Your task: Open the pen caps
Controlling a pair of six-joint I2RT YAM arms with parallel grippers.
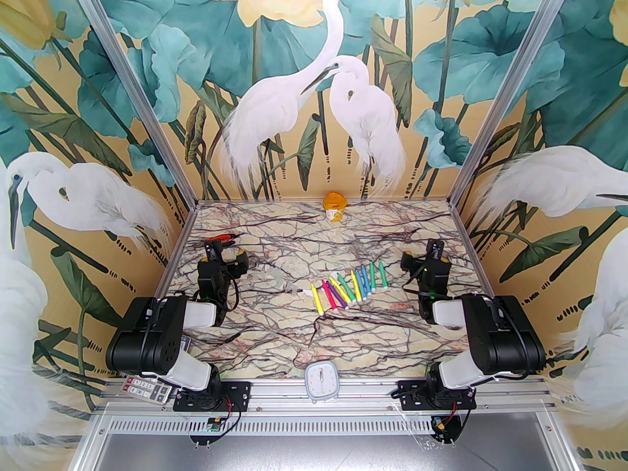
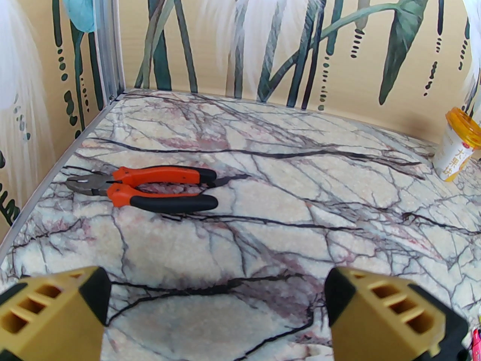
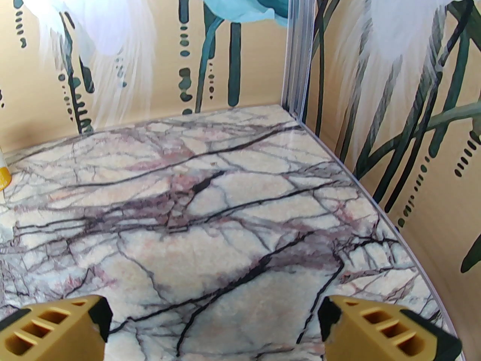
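Starting at the left pincer [image 2: 216, 303]: mustard-yellow ribbed fingers [image 2: 56, 314] spread wide, nothing between them, hovering near the counter's left edge and aimed at the far left corner. Over to the right pincer [image 3: 214, 314]: same blocky yellow fingers, jaws equally wide apart and empty, facing the far right corner by the right edge.

Looking between the two for the pens [image 1: 351, 287]: a slanted row around the middle of the counter [image 1: 343, 341], a bit right of centre. Near the right pincer on its left side, well apart from the left one. Thin, bright plastic bodies in yellow, pink, purple, green and blue, with white plugs at the near ends. The pen caps too small to pick out from above.

Moving outward: pliers [image 2: 142, 188] flat just ahead of the left pincer, orange-and-black grips, dark metal nose toward the left edge. Glossy marble-look surface, cream with dark and pink veins. At the far edge, a white cup [image 1: 335, 206] with a translucent amber lid on, contents hidden.
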